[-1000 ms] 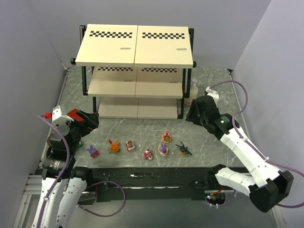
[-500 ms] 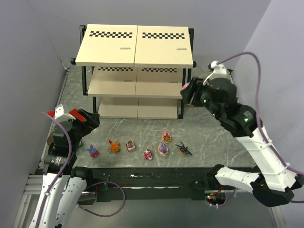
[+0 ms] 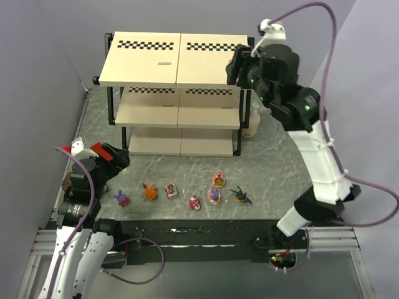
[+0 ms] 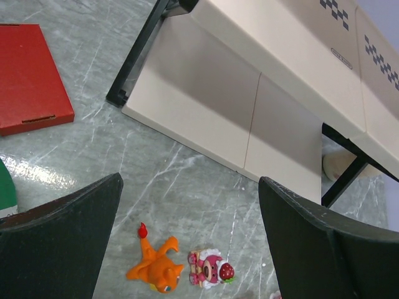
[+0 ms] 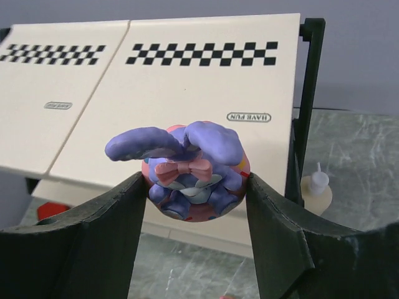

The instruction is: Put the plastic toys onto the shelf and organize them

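My right gripper (image 5: 194, 184) is shut on a purple-blue long-eared bunny (image 5: 190, 168) with a pink bow, held in the air in front of the right end of the shelf's (image 5: 206, 81) top board. In the top view that gripper (image 3: 240, 65) hangs at the top board's right edge (image 3: 243, 78). On the table in front of the shelf stand two more bunnies (image 3: 121, 198) (image 3: 214, 194), an orange spiky creature (image 3: 149, 192), three red-pink figures (image 3: 171, 190) (image 3: 195, 202) (image 3: 219, 180) and a dark winged one (image 3: 240, 195). My left gripper (image 3: 118, 159) (image 4: 190, 187) is open and empty above the orange creature (image 4: 156, 265).
A cream pump bottle (image 3: 252, 121) stands right of the shelf's lower boards, behind its black post (image 5: 308, 93). A red block (image 4: 28, 78) lies on the marble table left of the shelf's foot. Grey walls close in on both sides.
My right arm has risen from lower down beside the shelf to the right end of the top board, the bunny still in its grip. The left arm has barely shifted.
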